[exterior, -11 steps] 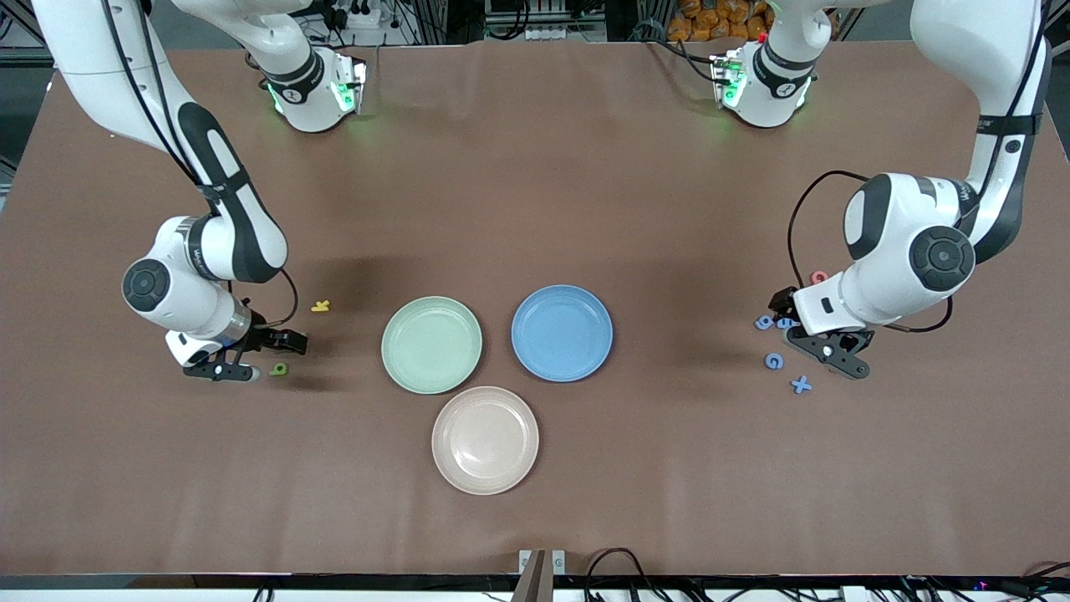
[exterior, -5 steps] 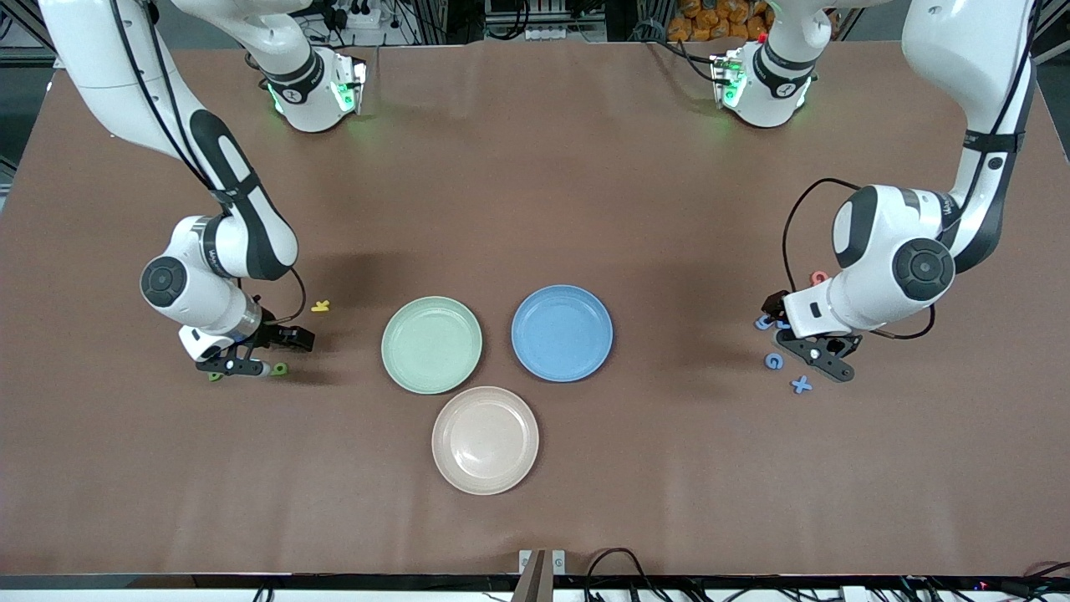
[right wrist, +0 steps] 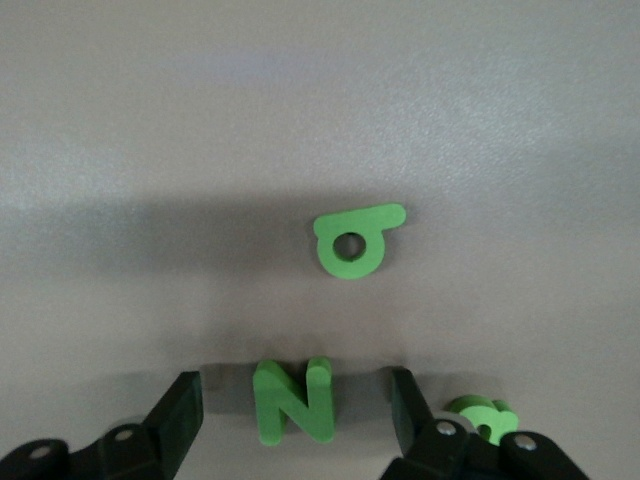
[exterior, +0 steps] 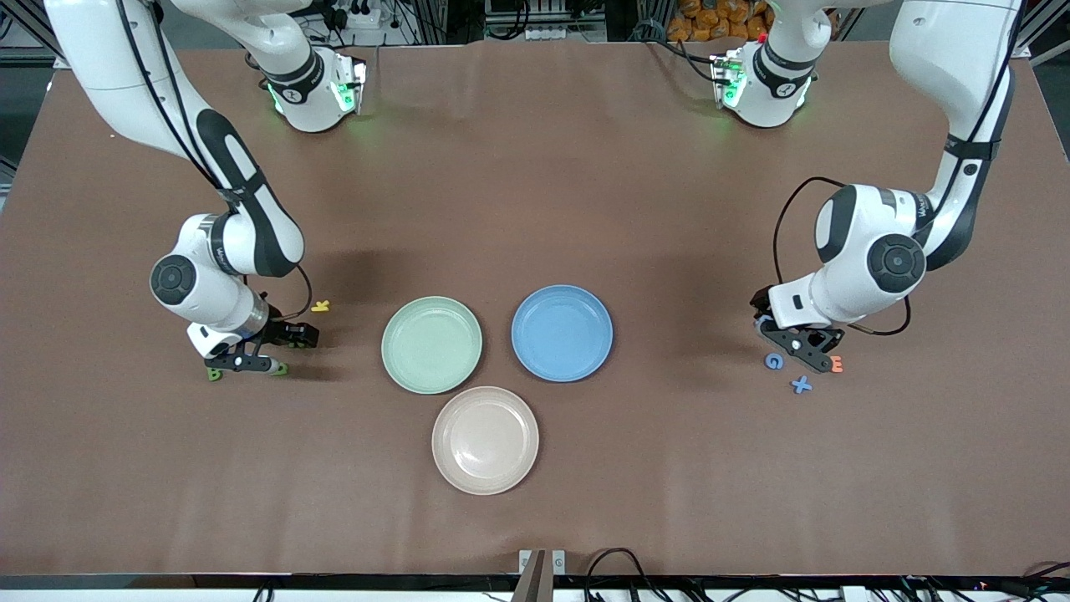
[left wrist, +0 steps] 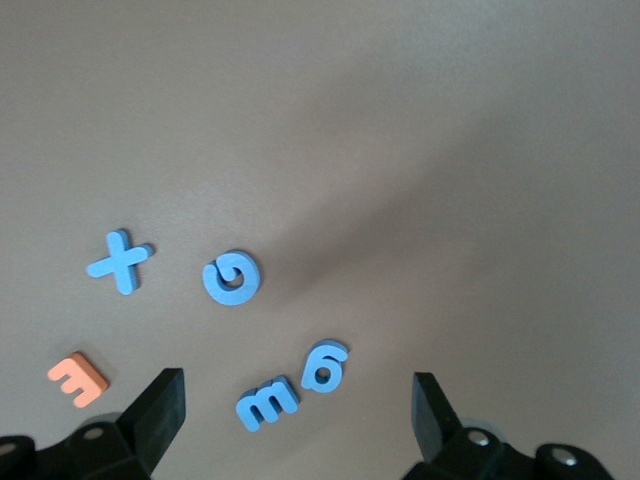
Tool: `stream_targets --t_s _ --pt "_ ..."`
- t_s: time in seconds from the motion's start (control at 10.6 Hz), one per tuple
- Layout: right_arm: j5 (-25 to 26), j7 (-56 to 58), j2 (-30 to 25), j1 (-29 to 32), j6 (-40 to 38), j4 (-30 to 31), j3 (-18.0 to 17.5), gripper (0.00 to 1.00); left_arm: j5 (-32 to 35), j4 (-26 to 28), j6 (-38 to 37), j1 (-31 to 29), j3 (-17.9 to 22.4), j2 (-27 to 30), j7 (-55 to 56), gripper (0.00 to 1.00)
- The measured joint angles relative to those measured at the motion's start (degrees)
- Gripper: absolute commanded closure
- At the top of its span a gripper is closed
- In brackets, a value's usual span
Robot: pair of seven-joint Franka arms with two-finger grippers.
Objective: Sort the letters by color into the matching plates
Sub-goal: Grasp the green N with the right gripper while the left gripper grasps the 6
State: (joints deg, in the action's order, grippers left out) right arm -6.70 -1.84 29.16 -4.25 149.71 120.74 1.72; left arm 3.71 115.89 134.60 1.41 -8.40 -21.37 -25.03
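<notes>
Both arms have drifted inward toward the plates since a second ago, and the right gripper's fingers have drawn somewhat closer.

Right gripper (exterior: 243, 364) hangs low over the green letters, its fingers (right wrist: 185, 405) apart astride the green N (right wrist: 293, 400) without touching it; a green looped letter (right wrist: 354, 240) lies near, and another green letter (right wrist: 482, 417) is half hidden by a fingertip. Left gripper (exterior: 809, 352) has fingers (left wrist: 160, 410) spread wide above the blue m (left wrist: 266, 402) and blue 6 (left wrist: 325, 365), with the blue G (left wrist: 232, 277), blue X (left wrist: 119, 261) and orange E (left wrist: 78, 378) close by. Both forearms slope down from bent elbows. A yellow letter (exterior: 320, 306) lies near the right wrist. Green plate (exterior: 431, 344), blue plate (exterior: 562, 333) and beige plate (exterior: 485, 439) sit mid-table, holding no letters.
</notes>
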Motion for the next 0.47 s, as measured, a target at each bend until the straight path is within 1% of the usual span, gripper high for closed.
stream_targets --t_s 0.09,0.28,0.47 --pt "0.0 0.0 0.0 -0.1 0.5 0.4 0.0 0.36 0.1 0.9 0.8 0.0 -0.1 0.0 -1.0 0.00" --pt "0.1 0.0 -0.1 -0.1 0.9 0.7 0.1 0.45 0.2 3.7 4.6 0.0 -0.1 0.0 -2.4 0.00" --pt "0.1 0.0 -0.4 -0.1 1.0 1.0 0.1 0.52 0.3 7.1 9.3 -0.1 -0.1 0.0 -3.0 0.00"
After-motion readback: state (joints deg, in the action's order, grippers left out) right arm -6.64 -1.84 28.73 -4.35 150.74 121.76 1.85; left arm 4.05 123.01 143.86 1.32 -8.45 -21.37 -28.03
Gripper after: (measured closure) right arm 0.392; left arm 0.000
